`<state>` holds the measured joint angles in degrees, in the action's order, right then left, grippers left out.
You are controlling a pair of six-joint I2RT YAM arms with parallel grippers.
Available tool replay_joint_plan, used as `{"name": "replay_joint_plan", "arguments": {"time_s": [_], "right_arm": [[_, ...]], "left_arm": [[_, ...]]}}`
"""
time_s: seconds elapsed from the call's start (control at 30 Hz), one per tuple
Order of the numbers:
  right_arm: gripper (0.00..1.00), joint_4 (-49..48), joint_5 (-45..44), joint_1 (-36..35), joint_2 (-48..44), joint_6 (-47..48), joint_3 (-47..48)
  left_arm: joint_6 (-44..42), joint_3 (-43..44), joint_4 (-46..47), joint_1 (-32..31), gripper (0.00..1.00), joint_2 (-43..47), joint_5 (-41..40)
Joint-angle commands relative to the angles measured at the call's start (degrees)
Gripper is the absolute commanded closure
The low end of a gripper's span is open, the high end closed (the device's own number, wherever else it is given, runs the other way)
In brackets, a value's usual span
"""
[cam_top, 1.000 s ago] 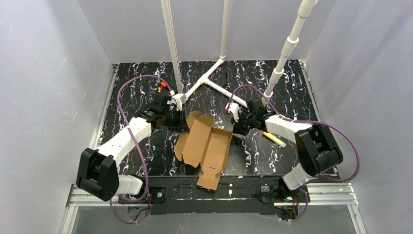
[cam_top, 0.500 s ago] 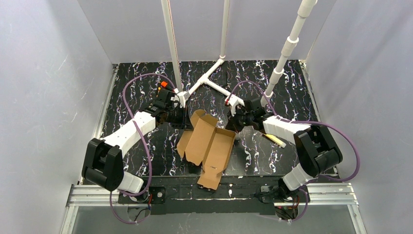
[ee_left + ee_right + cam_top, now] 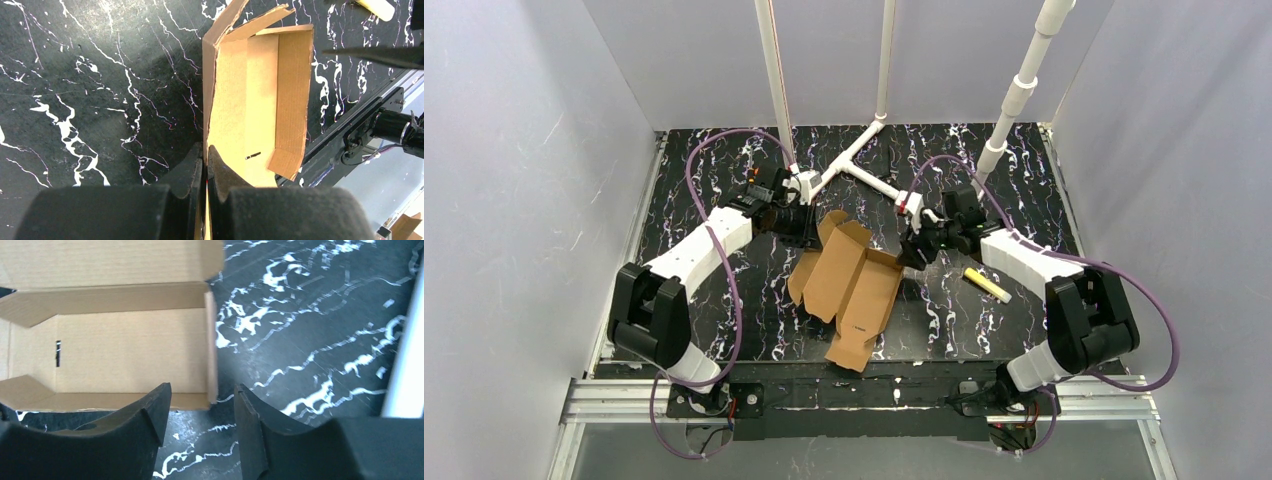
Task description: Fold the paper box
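Folding of the paper box, shown partway through. The box lies near the middle of the dark marbled surface, between the two arms, with one loose end reaching toward the near edge.

Left side: the left fingers are pressed together on the upper edge of one long side wall, pinching the cardboard so that this wall stands up from the floor panel.

Right side: the right fingers stand spread, one on either side of the line of the short end wall. They grip nothing, and the wrist view shows cardboard edge and bare surface in the gap between them.

State of the work: the sheet has taken the form of a shallow open tray. Both long walls are raised and one end wall is upright, though leaning. A small slot shows in the floor panel. At the near end a flap lies flat and unfolded, and the angled tabs at the far end stand free, tucked into nothing. No lid or cover panel is closed over the tray.

Judged from this, roughly the first half is done. Squaring the walls, tucking the tabs and closing the loose end appear to be left.

A yellow stick rests on the surface beside the right arm, apart from the box.
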<state>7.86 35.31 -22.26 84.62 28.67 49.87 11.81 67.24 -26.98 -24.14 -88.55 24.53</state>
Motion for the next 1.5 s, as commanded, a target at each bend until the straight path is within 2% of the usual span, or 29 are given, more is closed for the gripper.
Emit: {"name": "replay_joint_plan", "arguments": {"time_s": [0.0, 0.1, 0.3, 0.4, 0.5, 0.7, 0.83, 1.03, 1.17, 1.3, 1.47], "right_arm": [[0.41, 3.4, 1.4, -3.1, 3.8, 3.9, 3.8], [0.41, 3.2, -4.6, -5.5, 7.3, 3.7, 5.8], [0.49, -0.2, -12.8, -8.6, 9.9, 4.3, 5.5], [0.62, -1.5, -15.8, -10.3, 10.2, 5.2, 4.8], [0.79, -3.3, -18.2, -11.6, 10.9, 4.9, 3.9], [0.99, -7.2, -24.7, -13.9, 12.4, 2.3, 2.0], [0.99, -13.4, -30.9, -14.5, 10.6, -0.3, -0.8], [0.99, -13.9, -32.2, -15.2, 11.9, -0.7, -1.5], [0.98, -11.5, -26.2, -15.2, 12.3, -1.2, -0.3], [0.76, -8.0, -19.8, -13.9, 10.6, -2.4, 2.1], [0.51, -0.8, -9.1, -8.8, 4.0, -1.3, 4.0]], "left_arm": [[-1.2, 3.0, -1.7, 0.1, 1.0, -0.5, 1.6], [-1.2, 4.0, -2.0, 0.0, 1.0, -1.0, 2.3], [-1.3, 5.8, -2.5, 0.0, 1.0, -2.6, 4.9], [-1.3, 6.6, -2.9, -0.3, 1.0, -3.3, 5.3], [-0.8, 7.3, -2.8, -0.5, 1.0, -3.5, 5.6], [1.0, 8.1, -1.6, -1.4, 1.0, -4.0, 6.4], [2.7, 7.6, 0.5, -1.6, 1.0, -3.3, 7.1], [5.8, 7.1, 4.2, -1.6, 1.0, -3.3, 11.6], [6.3, 6.7, 4.9, -2.0, 1.0, -4.0, 12.8], [4.5, 6.0, 2.9, -2.0, 1.0, -3.8, 8.8], [2.8, 5.7, -0.2, -1.9, 1.0, -3.6, 2.2]]}}
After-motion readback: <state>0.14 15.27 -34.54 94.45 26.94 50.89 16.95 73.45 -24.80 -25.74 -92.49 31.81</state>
